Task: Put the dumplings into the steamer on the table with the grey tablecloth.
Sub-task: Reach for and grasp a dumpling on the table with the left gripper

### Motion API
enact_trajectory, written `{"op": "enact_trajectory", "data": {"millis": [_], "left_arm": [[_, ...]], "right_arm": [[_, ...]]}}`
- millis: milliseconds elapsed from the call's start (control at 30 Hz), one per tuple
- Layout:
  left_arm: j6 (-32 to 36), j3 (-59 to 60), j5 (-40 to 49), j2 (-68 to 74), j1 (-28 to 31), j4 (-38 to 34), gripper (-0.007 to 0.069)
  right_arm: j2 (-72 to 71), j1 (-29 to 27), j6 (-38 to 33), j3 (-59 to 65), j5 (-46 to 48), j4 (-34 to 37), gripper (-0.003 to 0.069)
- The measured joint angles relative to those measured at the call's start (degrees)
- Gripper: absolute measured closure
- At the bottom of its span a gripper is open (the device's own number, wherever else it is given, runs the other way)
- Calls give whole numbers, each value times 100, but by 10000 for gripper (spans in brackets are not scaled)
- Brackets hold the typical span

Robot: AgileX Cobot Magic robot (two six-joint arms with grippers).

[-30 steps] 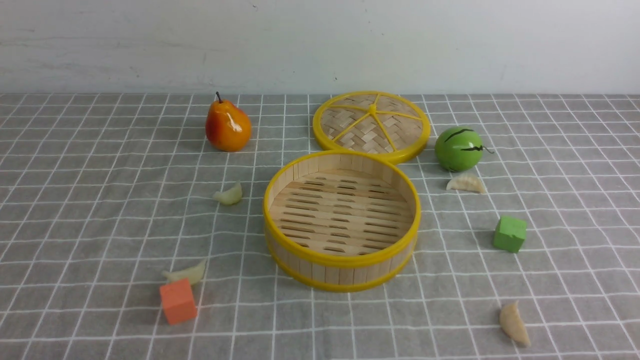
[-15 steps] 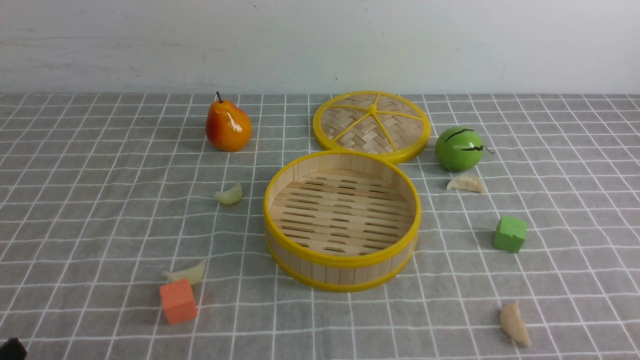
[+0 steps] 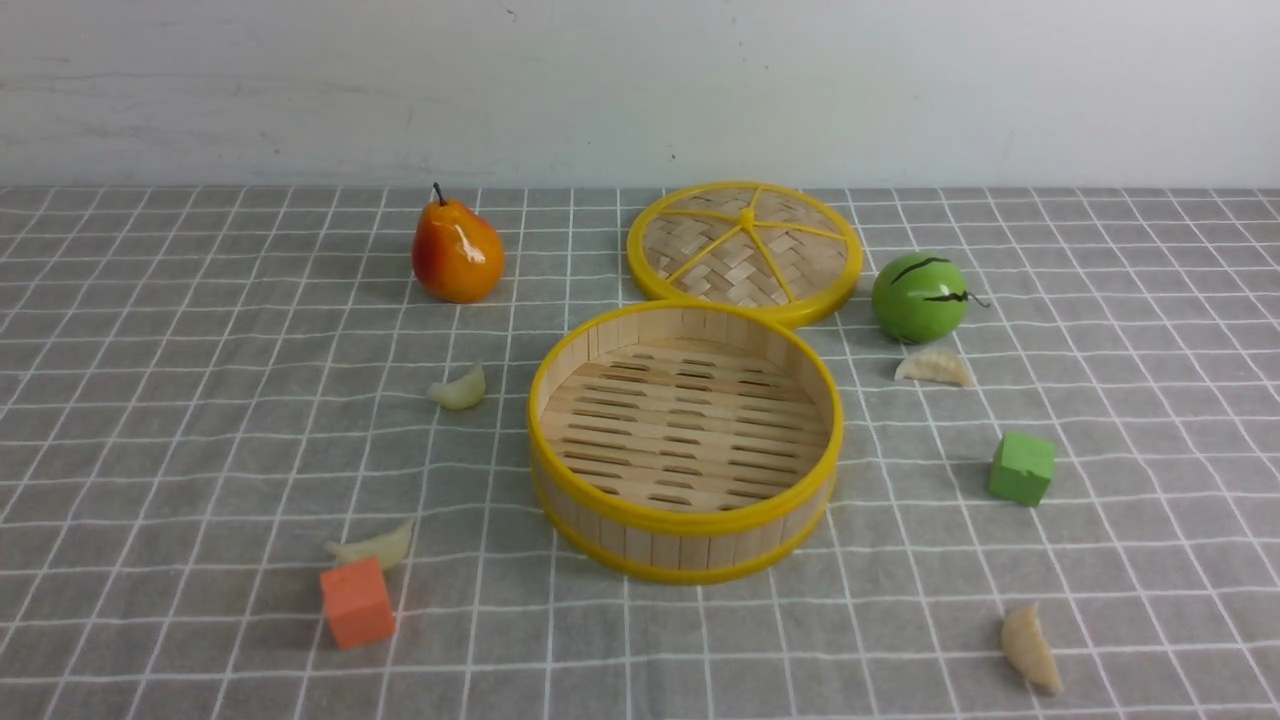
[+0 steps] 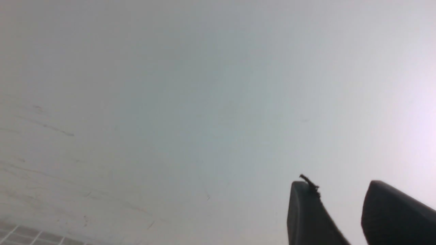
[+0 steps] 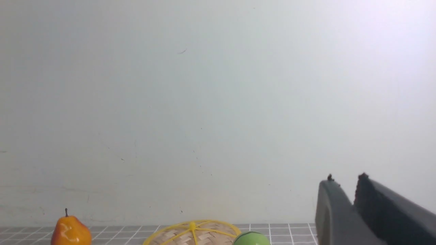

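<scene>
On the grey-clothed desk (image 3: 150, 420), the steamer (image 3: 685, 520) sits empty. Our left hand (image 4: 340, 185) hangs slightly spread, our right hand (image 5: 345, 180) nearly pressed together, neither holding anything. Four dumplings (image 3: 458, 388) lie scattered around the steamer; we judge the first pick not yet begun, calling for a descent onto one.

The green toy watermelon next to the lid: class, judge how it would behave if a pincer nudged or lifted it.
The green toy watermelon is nearly a ball, so a nudge would probably set it rolling, perhaps onto the dumpling lying just beside it. Its glossy skin suggests hard, smooth plastic: likely stiff, but apt to slip from a pinch.
</scene>
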Motion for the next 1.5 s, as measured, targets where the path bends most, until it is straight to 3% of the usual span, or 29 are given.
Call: {"op": "enact_trajectory", "data": {"millis": [133, 200, 300, 467, 633, 700, 900, 1000, 1233, 1333, 1467, 1500], "left_arm": [[-70, -148, 183, 0, 0, -6, 439], [-60, -497, 519, 19, 0, -6, 545], [24, -1077, 929, 387, 0, -6, 638], [40, -1886, 1298, 1684, 0, -6, 638], [40, -2613, 1974, 3074, 0, -6, 638], [48, -3463, 3130, 4181, 0, -6, 638], [488, -4960, 5080, 5952, 0, -172, 638], [1198, -5814, 5948, 6950, 0, -732, 638], [2753, -7702, 7014, 8916, -34, -1941, 634], [2925, -8470, 7301, 9657, -197, -1889, 602], [2865, -9968, 8218, 10963, -728, -938, 482], [2865, -9968, 8218, 10963, -728, -938, 482]], "right_arm": [[49, 0, 0, 0, -45, 0, 581], [259, 0, 0, -107, -46, 0, 641], [725, 0, -50, -463, -28, 0, 664], [1950, 0, -245, -1412, 512, 0, 663], [3286, 7, -267, -2274, 1803, -4, 663], [4321, 129, -332, -2937, 3194, -4, 663], [5596, 653, -852, -3838, 4548, 127, 663], [6077, 967, -1115, -3957, 4594, 368, 663], [6410, 1383, -1316, -3962, 4625, 670, 663], [6410, 1394, -1316, -3968, 4648, 716, 663], [6410, 1394, -1351, -3986, 4679, 734, 663], [6410, 1394, -1351, -3986, 4679, 734, 663]]}}
